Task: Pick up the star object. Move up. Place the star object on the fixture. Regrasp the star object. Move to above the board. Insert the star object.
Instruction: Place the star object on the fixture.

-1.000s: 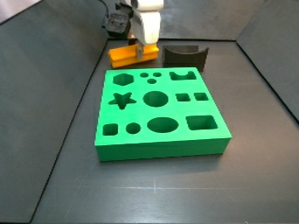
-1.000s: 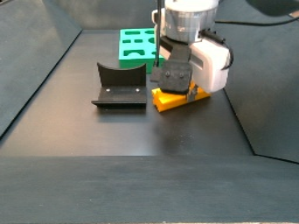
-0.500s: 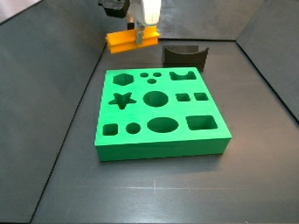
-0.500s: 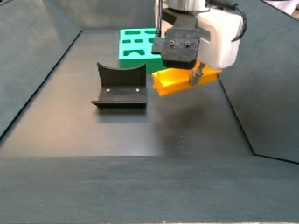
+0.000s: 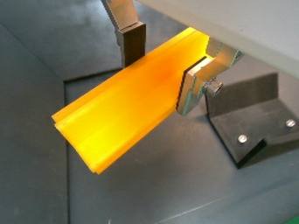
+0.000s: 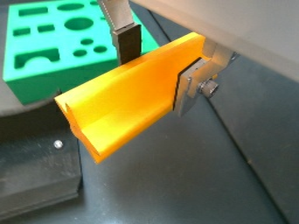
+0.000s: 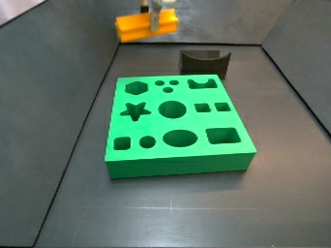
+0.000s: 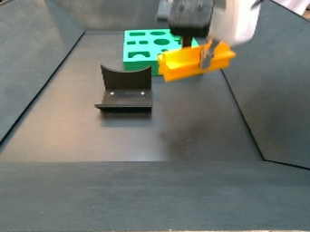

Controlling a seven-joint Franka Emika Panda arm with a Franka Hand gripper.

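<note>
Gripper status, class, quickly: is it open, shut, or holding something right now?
Gripper: shut on the star object, its silver fingers clamped on opposite sides, raised clear of the floor near the fixture.

In a side view we look down over the board (image 7: 179, 128) toward the fixture (image 7: 204, 62) at 12 o'clock; in a side view facing the opposite way, the fixture (image 8: 125, 89) sits nearer. Both wrist views look down close past the gripper (image 5: 167, 57) (clamping the star object (image 5: 135, 96)).
</note>
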